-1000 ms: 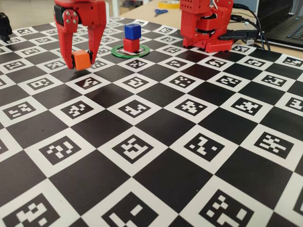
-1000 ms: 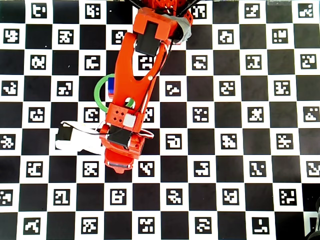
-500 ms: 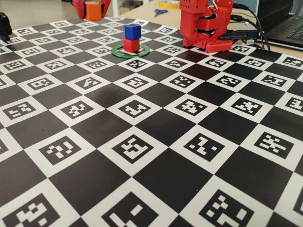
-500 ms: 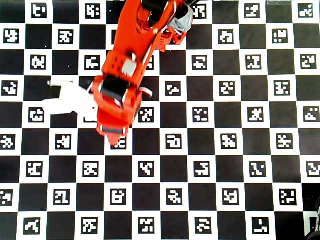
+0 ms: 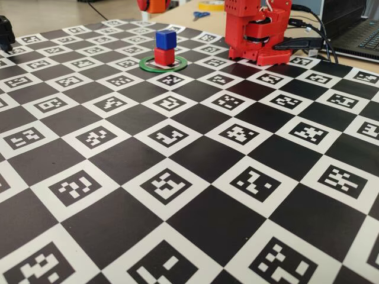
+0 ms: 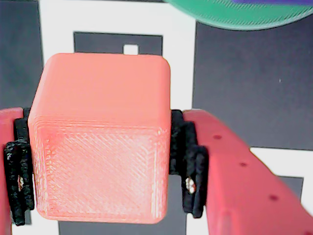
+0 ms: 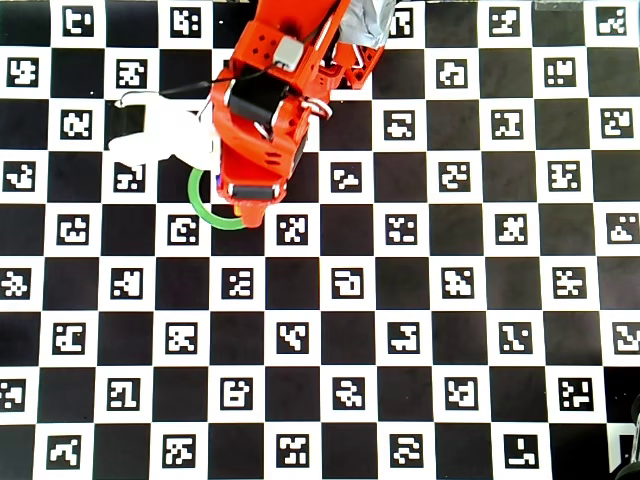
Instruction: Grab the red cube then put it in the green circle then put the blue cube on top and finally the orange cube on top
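The red cube (image 5: 164, 57) sits inside the green circle (image 5: 163, 64), and the blue cube (image 5: 166, 39) is stacked on top of it. My gripper (image 6: 100, 164) is shut on the orange cube (image 6: 98, 98), which is pinched between the black pads (image 6: 188, 161). In the fixed view only the underside of the orange cube (image 5: 157, 6) shows at the top edge, high above the board and slightly left of the stack. In the wrist view the green circle (image 6: 244, 12) shows at the upper right. From overhead the arm (image 7: 265, 110) hides the stack; only an arc of the green circle (image 7: 204, 200) shows.
The red robot base (image 5: 257, 29) stands at the back right of the checkered marker board (image 5: 195, 160). Behind it lie scissors (image 5: 200, 15), a yellow tape roll (image 5: 211, 5) and a laptop with cables (image 5: 361, 35). A black object (image 5: 6, 32) sits at the far left.
The gripper has lifted the orange cube off the board and carried it up and back towards the stack. It now hangs over the green circle in the overhead view.
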Tool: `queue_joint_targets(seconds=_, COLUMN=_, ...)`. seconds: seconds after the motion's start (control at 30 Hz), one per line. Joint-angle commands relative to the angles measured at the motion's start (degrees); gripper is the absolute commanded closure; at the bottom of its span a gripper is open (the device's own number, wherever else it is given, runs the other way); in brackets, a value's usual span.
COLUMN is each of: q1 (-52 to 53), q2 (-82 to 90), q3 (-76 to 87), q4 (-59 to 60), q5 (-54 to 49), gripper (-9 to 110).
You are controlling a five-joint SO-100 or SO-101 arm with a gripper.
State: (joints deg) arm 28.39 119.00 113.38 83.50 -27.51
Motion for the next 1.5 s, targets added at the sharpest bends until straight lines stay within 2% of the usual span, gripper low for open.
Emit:
queue_joint_targets(seconds=0.0, q1=2.02, q2=5.62, q3=1.32, q4=-1.32, q5=-2.55, gripper=90)
queue_joint_targets(seconds=0.57, q1=9.93, q2=6.86, q3=10.81, q4=-6.24, q5=-12.04, gripper=90)
queue_joint_targets(seconds=1.47, q1=12.3, q2=7.73, q3=15.38, q4=-9.05, q5=-14.68, gripper=90)
